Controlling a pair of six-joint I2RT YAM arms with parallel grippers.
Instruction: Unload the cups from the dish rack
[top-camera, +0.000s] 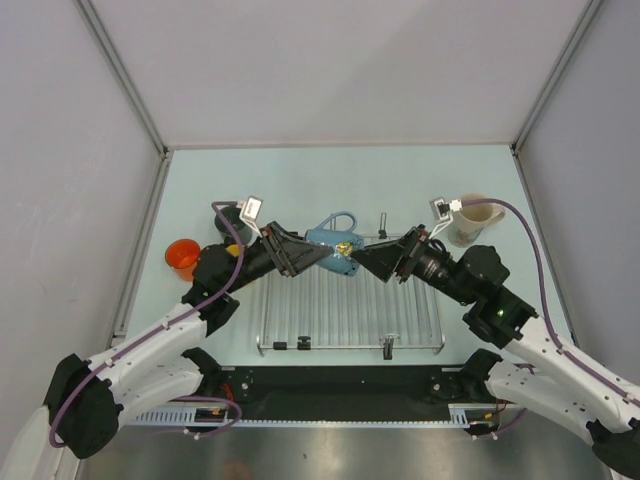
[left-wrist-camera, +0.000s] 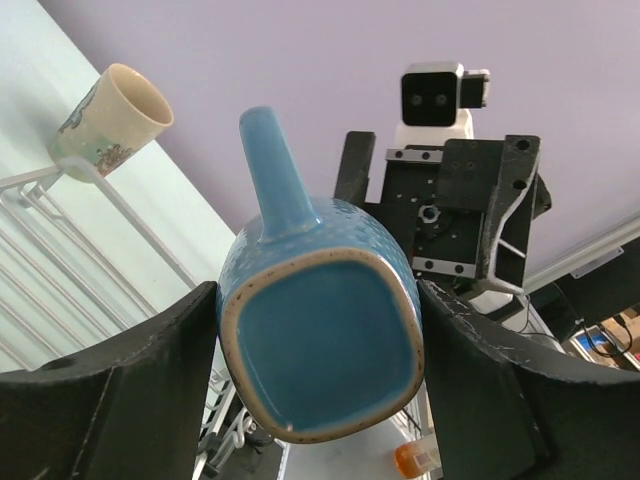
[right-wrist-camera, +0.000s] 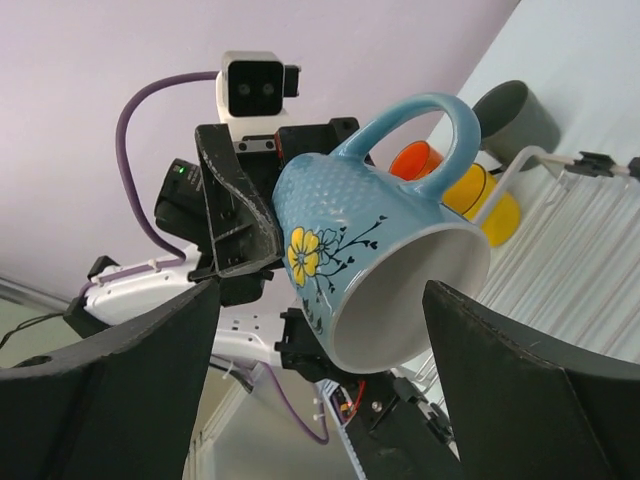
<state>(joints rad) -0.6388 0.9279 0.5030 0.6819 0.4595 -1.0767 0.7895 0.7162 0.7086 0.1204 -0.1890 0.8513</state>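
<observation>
My left gripper (top-camera: 312, 258) is shut on the base end of the blue cup (top-camera: 336, 249), which lies sideways above the far edge of the dish rack (top-camera: 350, 312). In the left wrist view both fingers (left-wrist-camera: 170, 380) press the sides of the cup (left-wrist-camera: 320, 350). My right gripper (top-camera: 368, 257) is open, its fingers (right-wrist-camera: 130, 380) standing wide on either side of the cup's mouth (right-wrist-camera: 400, 290) without touching it. The cream cup (top-camera: 472, 221) stands on the table at the right. The orange cup (top-camera: 182, 258), yellow cup (right-wrist-camera: 480, 195) and dark cup (right-wrist-camera: 515, 118) sit at the left.
The rack's upright post (top-camera: 382, 219) stands just behind the grippers. The rack's bars (top-camera: 340, 300) carry nothing else that I can see. Enclosure walls close in left, right and back. The arm bases sit at the near edge.
</observation>
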